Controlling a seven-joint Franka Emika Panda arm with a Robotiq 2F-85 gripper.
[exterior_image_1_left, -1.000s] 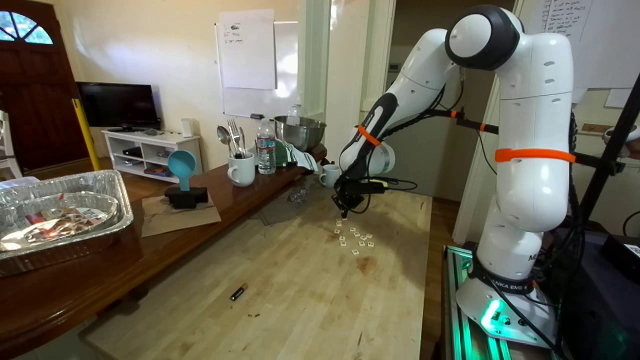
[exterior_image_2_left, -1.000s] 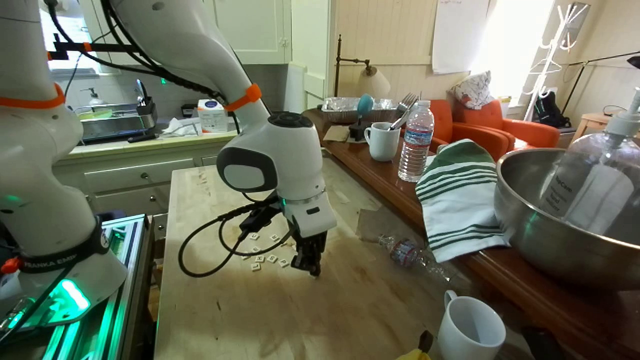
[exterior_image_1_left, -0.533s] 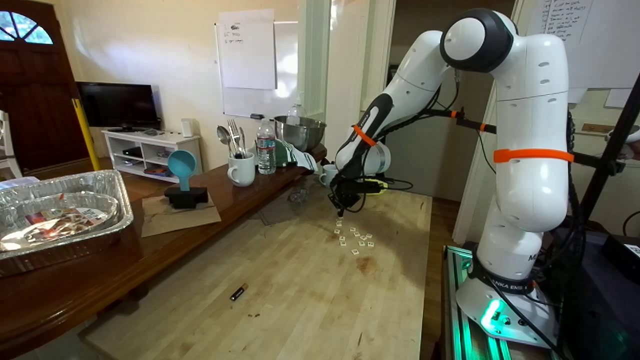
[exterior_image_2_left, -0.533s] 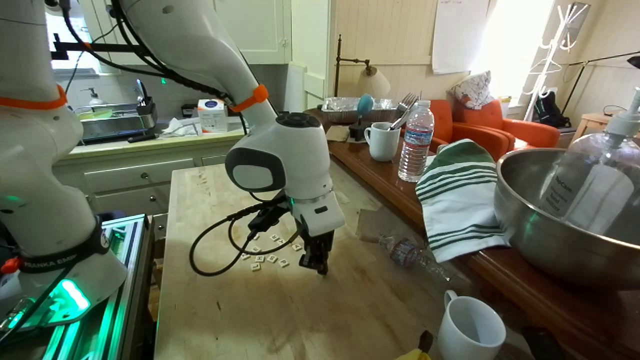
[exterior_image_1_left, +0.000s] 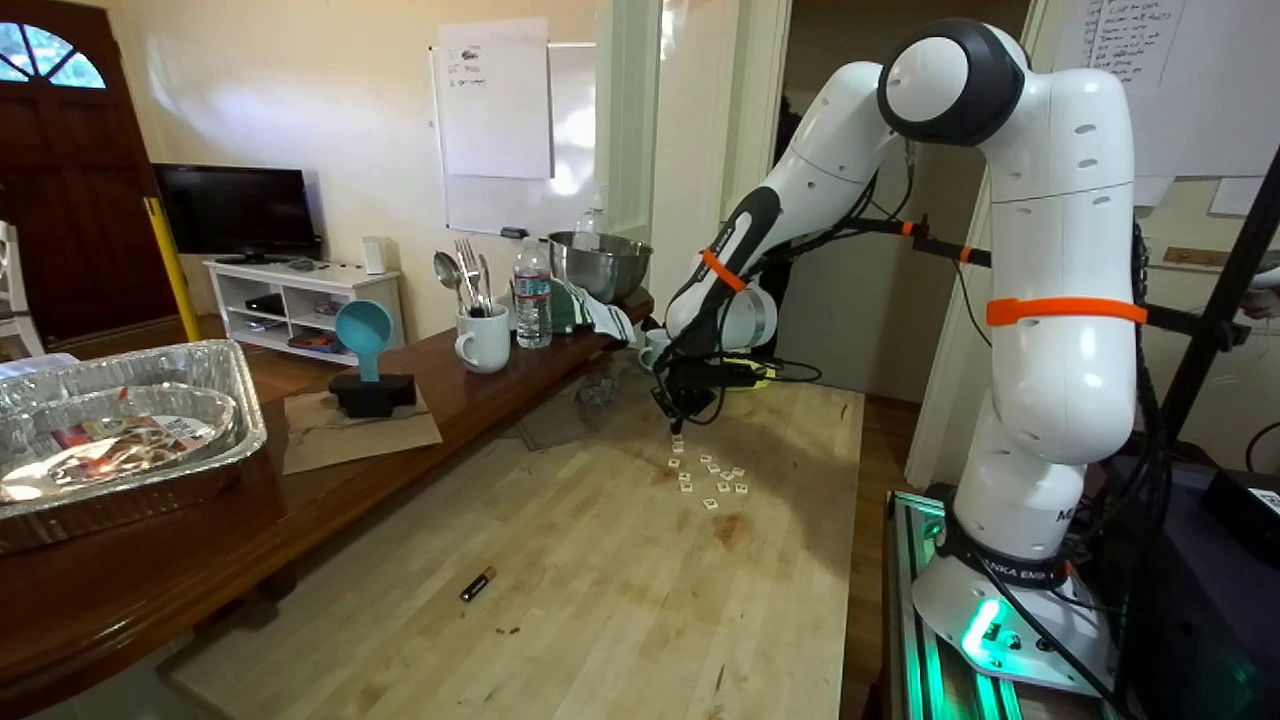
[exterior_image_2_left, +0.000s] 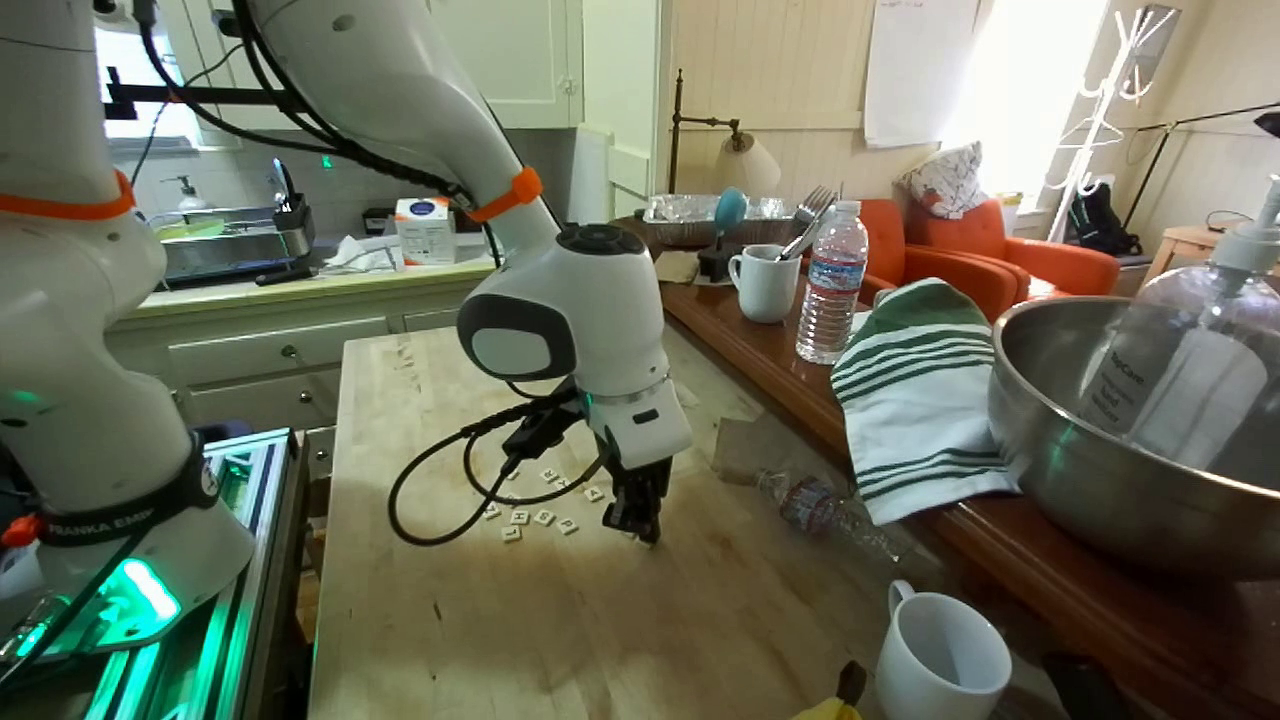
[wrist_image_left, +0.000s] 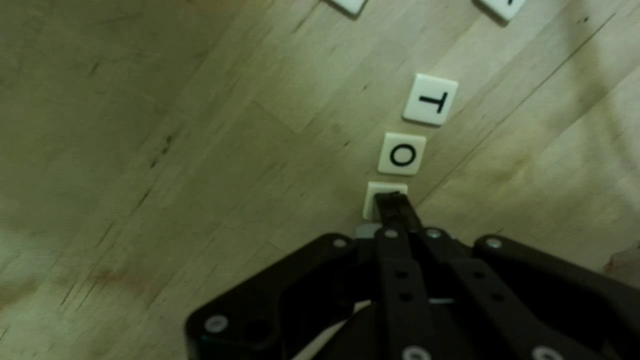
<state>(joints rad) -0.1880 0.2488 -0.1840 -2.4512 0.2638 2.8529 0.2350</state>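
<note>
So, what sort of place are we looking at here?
Most likely a home, with a kitchen that seems to open onto a living area: white cabinet drawers, orange armchairs and a television point that way.

The black end effector (wrist_image_left: 391, 196) fills the lower part of the wrist view, its two fingers pressed together with the tips over a white letter tile (wrist_image_left: 372, 196), hiding much of its face; whether they touch it cannot be told. Just above lies the O tile (wrist_image_left: 402, 154), apart from it, and next the T tile (wrist_image_left: 430, 100), its letter turned on its side. The upper edge crops two further pieces, a center tile (wrist_image_left: 350, 4) and a right-hand tile (wrist_image_left: 504, 7) bearing a black mark. The wooden tabletop (wrist_image_left: 200, 150) has diagonal seams, dark scratches and brownish stains.
</note>
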